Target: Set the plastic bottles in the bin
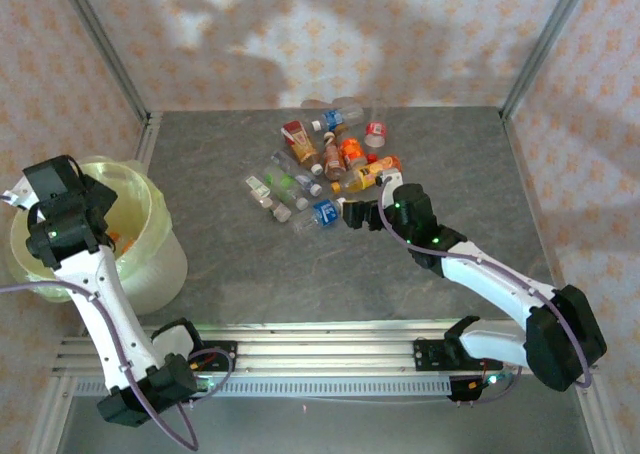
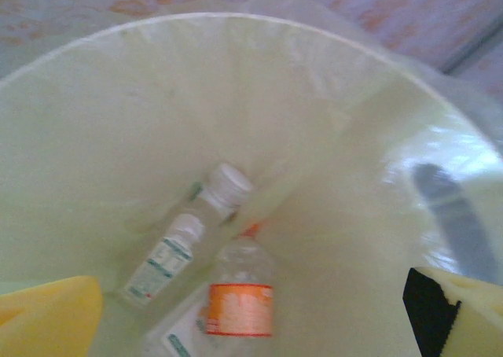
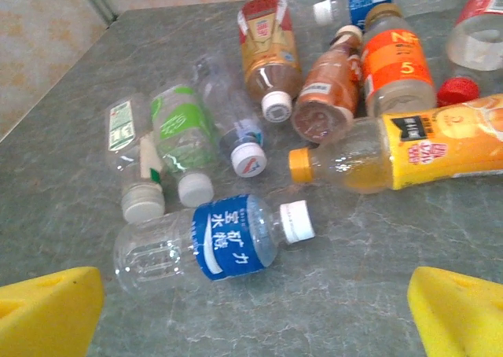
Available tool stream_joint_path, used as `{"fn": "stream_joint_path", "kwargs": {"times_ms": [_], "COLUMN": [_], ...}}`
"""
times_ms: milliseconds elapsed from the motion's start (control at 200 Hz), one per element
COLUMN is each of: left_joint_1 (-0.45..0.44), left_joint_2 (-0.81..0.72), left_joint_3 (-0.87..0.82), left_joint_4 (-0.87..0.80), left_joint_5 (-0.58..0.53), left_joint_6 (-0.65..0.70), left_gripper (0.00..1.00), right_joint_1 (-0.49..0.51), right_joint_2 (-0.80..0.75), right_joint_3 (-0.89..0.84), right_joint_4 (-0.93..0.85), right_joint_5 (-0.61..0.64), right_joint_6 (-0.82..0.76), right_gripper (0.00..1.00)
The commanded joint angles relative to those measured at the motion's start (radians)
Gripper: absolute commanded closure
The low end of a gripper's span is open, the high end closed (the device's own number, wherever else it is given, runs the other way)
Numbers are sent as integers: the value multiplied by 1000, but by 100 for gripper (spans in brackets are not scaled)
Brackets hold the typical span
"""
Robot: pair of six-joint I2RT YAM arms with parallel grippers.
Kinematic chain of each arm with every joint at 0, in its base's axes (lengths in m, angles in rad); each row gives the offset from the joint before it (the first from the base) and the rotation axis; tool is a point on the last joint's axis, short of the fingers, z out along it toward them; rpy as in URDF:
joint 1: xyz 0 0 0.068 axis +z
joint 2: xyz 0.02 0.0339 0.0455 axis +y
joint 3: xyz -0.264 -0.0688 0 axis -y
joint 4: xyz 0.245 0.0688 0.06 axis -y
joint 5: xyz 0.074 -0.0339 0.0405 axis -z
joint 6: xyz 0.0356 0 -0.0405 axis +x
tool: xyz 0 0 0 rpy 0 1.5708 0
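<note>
My left gripper (image 2: 255,325) hangs spread and empty over the bin (image 1: 155,264), where I see some bottles (image 2: 240,298) lying. My right gripper (image 3: 255,318), also spread, hovers above a blue-label bottle (image 3: 212,243) beside the pile (image 1: 335,154) on the table (image 1: 250,274).

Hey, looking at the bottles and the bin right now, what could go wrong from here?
1. The blue-label bottle lies on its side before the open right claw; closing off-centre could roll or squirt it away.
2. The yellow-label bottle lies close by, so the claw might shove it too.
3. The open left claw hangs over the bin; it could snag the loose bag.
</note>
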Motion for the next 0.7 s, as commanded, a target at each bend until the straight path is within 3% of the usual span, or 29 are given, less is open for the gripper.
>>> {"fn": "stream_joint_path", "kwargs": {"times_ms": [0, 225, 475, 696], "left_joint_1": [-56, -161, -363, -646], "left_joint_2": [-43, -38, 6, 81], "left_joint_3": [40, 13, 3, 17], "left_joint_4": [1, 153, 277, 395], "left_joint_5": [153, 413, 442, 416], "left_joint_6": [-45, -150, -205, -173], "left_gripper": [1, 1, 0, 0], "right_joint_1": [7, 7, 5, 3], "right_joint_2": [-14, -34, -35, 23], "right_joint_3": [-3, -45, -44, -5], "right_joint_4": [-3, 17, -86, -152], "right_joint_5": [110, 278, 270, 233], "right_joint_6": [77, 249, 375, 564], "right_gripper": [1, 1, 1, 1]}}
